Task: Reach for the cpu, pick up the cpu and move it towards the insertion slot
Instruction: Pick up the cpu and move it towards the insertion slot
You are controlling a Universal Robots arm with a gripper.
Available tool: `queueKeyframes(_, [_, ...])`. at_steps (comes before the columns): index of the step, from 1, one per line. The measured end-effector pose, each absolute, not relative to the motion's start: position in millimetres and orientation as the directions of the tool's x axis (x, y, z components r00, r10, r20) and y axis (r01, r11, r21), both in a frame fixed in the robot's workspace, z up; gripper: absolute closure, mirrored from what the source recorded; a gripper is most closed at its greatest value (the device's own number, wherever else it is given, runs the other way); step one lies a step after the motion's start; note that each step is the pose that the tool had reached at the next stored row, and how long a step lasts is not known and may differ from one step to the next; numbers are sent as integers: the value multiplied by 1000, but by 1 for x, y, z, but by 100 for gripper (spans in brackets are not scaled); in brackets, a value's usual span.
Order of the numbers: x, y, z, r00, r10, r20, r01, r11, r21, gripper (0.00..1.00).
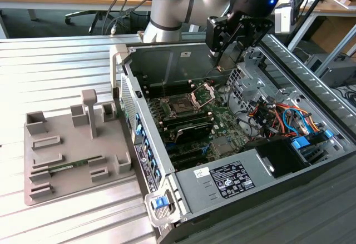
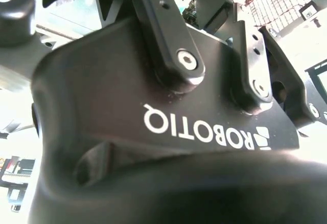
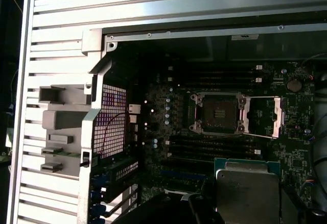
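Overhead, the gripper [image 1: 223, 60] holds the cpu [image 3: 247, 192] clamped between its fingers, above the open computer case [image 1: 183, 52]; the insertion slot [image 3: 218, 113], frame raised, lies near the cpu on the motherboard.

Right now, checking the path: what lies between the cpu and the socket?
In the first wrist view, black memory slots lie between cpu and socket.
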State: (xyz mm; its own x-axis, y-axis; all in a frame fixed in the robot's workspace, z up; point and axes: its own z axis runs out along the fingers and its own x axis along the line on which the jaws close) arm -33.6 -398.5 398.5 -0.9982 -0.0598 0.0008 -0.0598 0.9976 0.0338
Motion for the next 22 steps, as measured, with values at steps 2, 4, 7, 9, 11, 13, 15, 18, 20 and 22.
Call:
queueKeyframes(2, [-33, -398, 398, -998, -60, 1, -60, 998, 34, 45])
queueKeyframes(4, [-33, -398, 398, -998, -60, 1, -60, 998, 34, 45])
queueKeyframes(7, [-26, -398, 395, -998, -60, 1, -60, 998, 34, 45])
queueKeyframes(9, [-26, -398, 395, -998, -60, 1, -60, 998, 34, 45])
queueKeyframes(11, [-26, -398, 395, -998, -60, 1, -60, 998, 34, 45])
queueKeyframes(13, [-25, -398, 395, -998, -60, 1, -60, 998, 34, 45])
queueKeyframes(15, [-25, -398, 395, -998, -60, 1, -60, 998, 34, 45])
queueKeyframes(18, [-25, -398, 394, -998, -60, 1, -60, 998, 34, 45])
queueKeyframes(20, [-24, -398, 394, -998, -60, 1, -60, 998, 34, 45])
queueKeyframes(22, [-23, -398, 394, -998, -60, 1, -60, 998, 34, 45])
